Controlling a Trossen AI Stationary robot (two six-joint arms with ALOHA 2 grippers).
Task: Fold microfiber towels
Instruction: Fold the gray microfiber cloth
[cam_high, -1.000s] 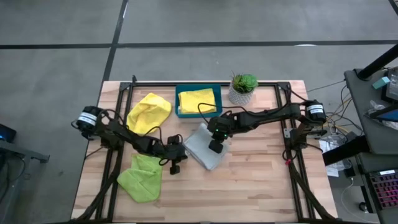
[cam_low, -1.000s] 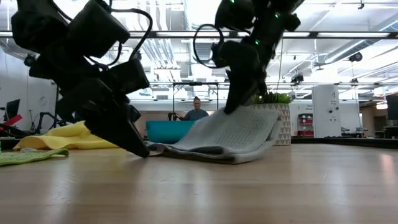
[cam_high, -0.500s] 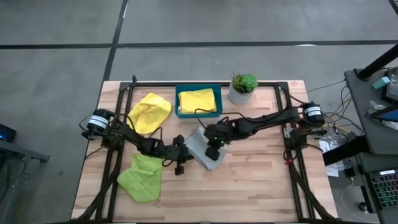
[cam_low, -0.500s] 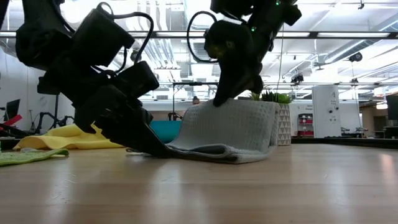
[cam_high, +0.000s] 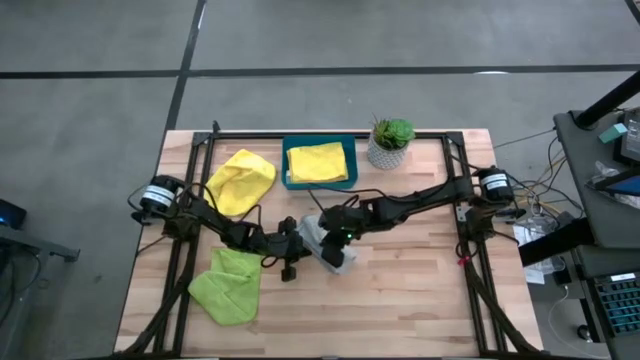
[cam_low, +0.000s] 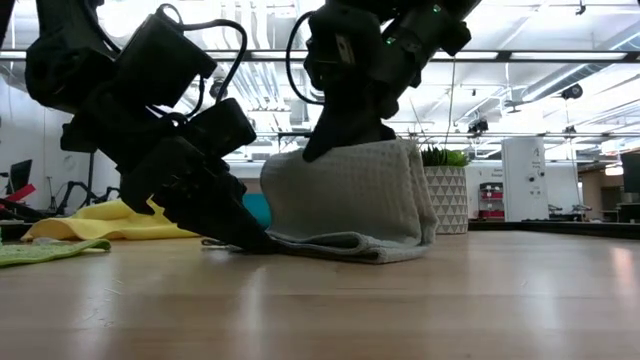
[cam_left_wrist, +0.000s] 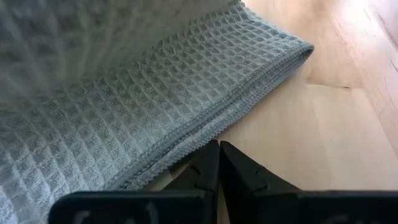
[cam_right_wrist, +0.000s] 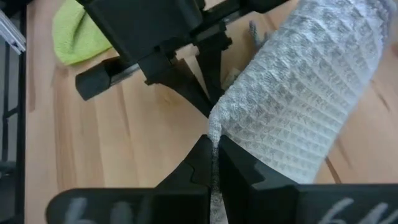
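Grey towel (cam_low: 350, 200) hangs pinched in the right pincer (cam_low: 322, 148), its lower edge under the closed left pincer (cam_low: 245, 240).

the high camera is looking straight down on the whole table (cam_high: 400, 290). the low one is looking level across it, close in. both wrist cameras are looking close at the grey towel (cam_left_wrist: 124, 112), shared by all views.

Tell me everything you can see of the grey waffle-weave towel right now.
The grey waffle-weave microfiber towel lies mid-table on the wooden tabletop, half folded. Its lower layer rests flat, stitched hem showing, while the upper layer arches over it. The right claw is shut on a lifted edge, carrying it across. The left claw, shut, pins the near hem to the wood.
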